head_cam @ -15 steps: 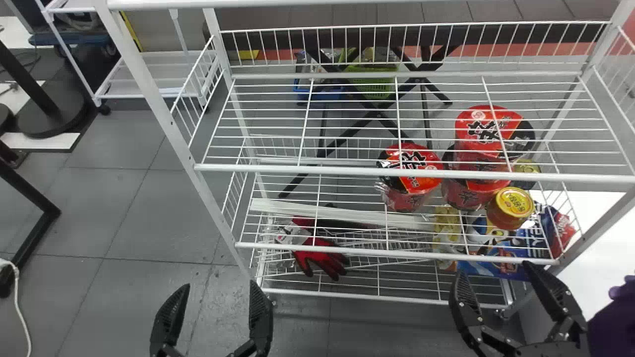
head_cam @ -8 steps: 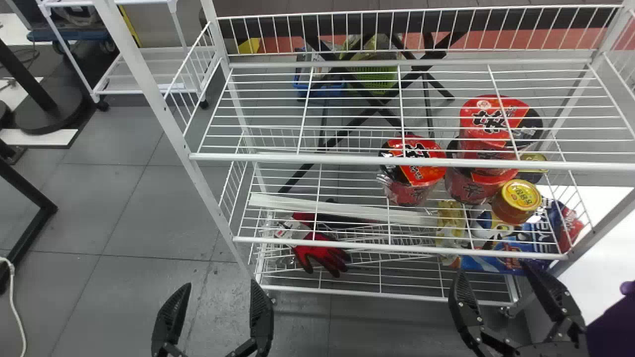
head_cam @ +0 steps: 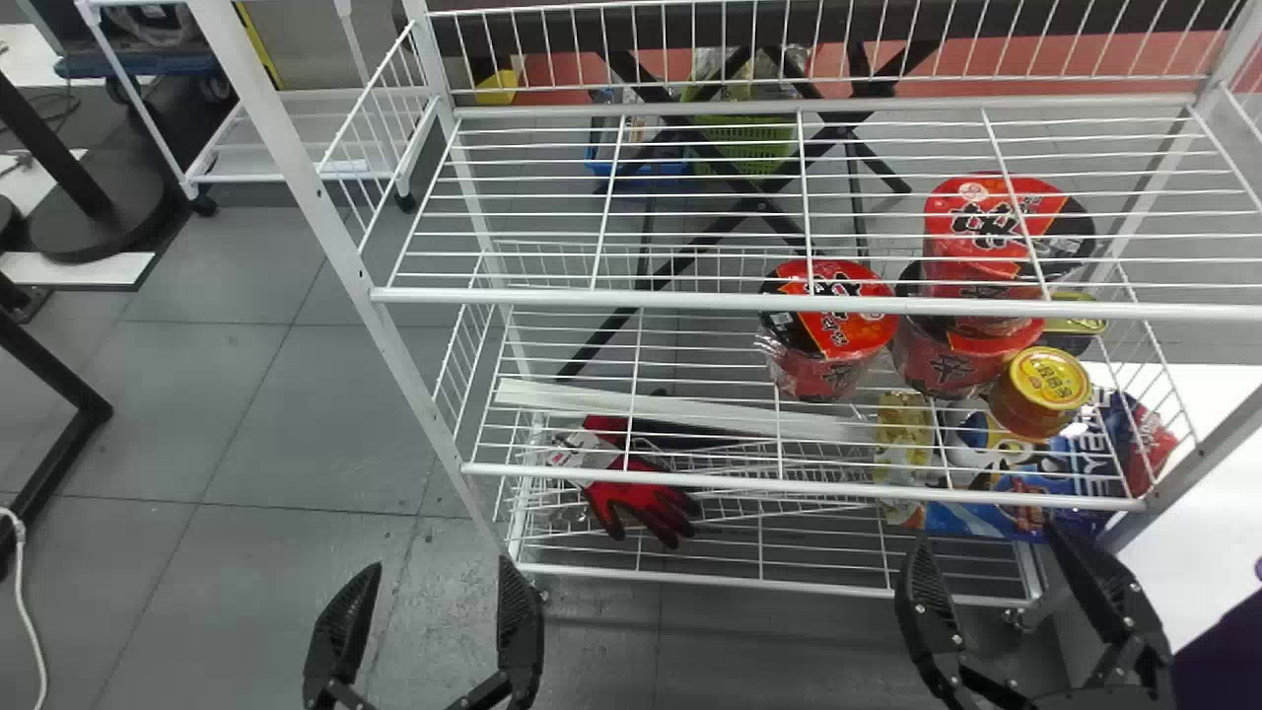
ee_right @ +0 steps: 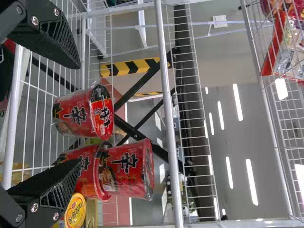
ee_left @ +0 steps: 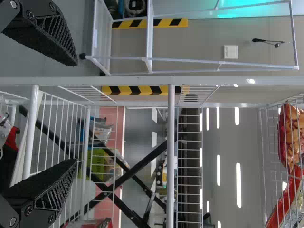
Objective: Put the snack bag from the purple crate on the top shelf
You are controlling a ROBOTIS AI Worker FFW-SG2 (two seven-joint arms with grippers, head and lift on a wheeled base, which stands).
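A white wire rack [head_cam: 631, 299] fills most of the head view, from upper left across to the right edge. A white cart [head_cam: 281, 177] stands at upper left, and a white surface [head_cam: 1193, 552] shows at lower right. The left gripper [head_cam: 439, 565] sits bottom left of centre, fingers wide apart with nothing between them. The right gripper [head_cam: 986, 534] is at bottom right, also wide and holding nothing. In the lower right corner is a purple object [head_cam: 1227, 656], cut off by the edge; too little shows to tell whether it is the crate.

Right of centre, three red cups [head_cam: 833, 340] are on the middle shelf, one stacked on another. Beneath, toward lower right, lies a blue bag [head_cam: 1050, 483]; bottom centre-left, a red glove [head_cam: 646, 498]. A small jar [head_cam: 1030, 409] with a yellow lid stands beside the stacked cups.

Both wrist views also show bagged snacks [ee_left: 292, 130] higher up on the rack, behind its wires. Which one is the task's snack bag, I cannot tell.
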